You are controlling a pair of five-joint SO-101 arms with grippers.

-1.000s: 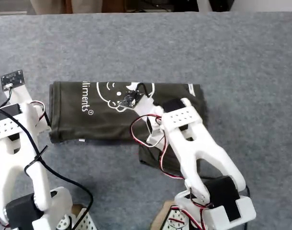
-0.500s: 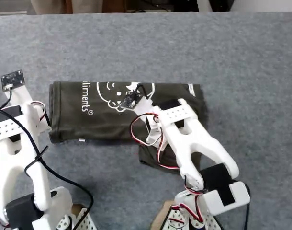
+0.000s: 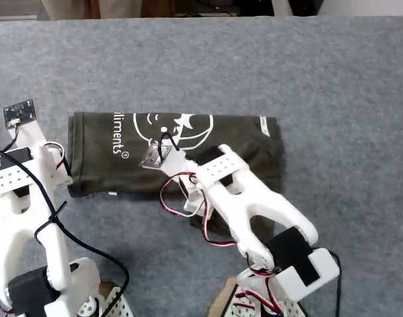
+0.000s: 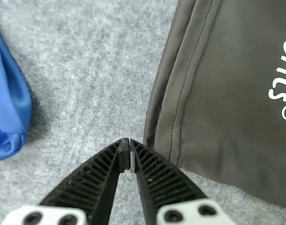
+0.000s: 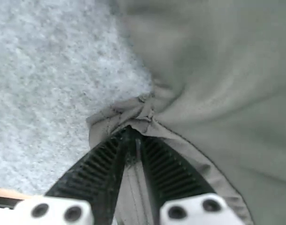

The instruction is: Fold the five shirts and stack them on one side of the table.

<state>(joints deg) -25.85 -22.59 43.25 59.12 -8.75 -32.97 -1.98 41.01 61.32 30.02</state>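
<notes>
Pinching the dark olive shirt (image 3: 139, 158) at a bunched bit of its edge, the right gripper (image 5: 132, 136) has its jaws clamped on the fabric, and cloth puckers around the tips. The shirt lies across the middle of the grey table (image 3: 320, 66), partly folded into a wide band, print side up, with a loose flap hanging out on the near side under the right arm. The left gripper (image 4: 125, 147) sits just beside the shirt's left edge, jaws pressed together with nothing between them and tips low over the table. A blue cloth (image 4: 7, 103) lies off to its other side, apart from the shirt.

Handling, as a judgement: light, limp knit that won't hold shape and will drag and wrinkle on the felt-like table rather than slide cleanly. A one-point pinch just bunches it, as here. Better to take hold at a hem or corner, catching only the layers meant to move, and lift enough to clear the surface before carrying the fold over. The stitched left edge looks like the firmest hold for the left gripper.

Versus a second ago: the right arm has swung left and pulled back toward its base, its wrist now sitting lower over the print. The shirt's outline barely changed. The left arm is about where it was.
</notes>
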